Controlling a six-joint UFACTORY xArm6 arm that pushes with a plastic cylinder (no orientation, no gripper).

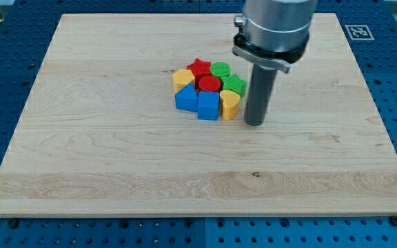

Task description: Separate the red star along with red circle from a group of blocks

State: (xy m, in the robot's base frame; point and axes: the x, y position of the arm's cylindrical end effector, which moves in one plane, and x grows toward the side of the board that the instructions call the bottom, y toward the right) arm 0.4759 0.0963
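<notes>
Wooden desk: tight cluster, left to right: yellow block, blue blocks, red star above red circle, green blocks, yellow heart. My tip just right of heart; no gripper fitted.

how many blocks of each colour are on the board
red: 2, the red star and red circle
green: 2, and
yellow: 2, and
blue: 2, and
total: 8
</notes>
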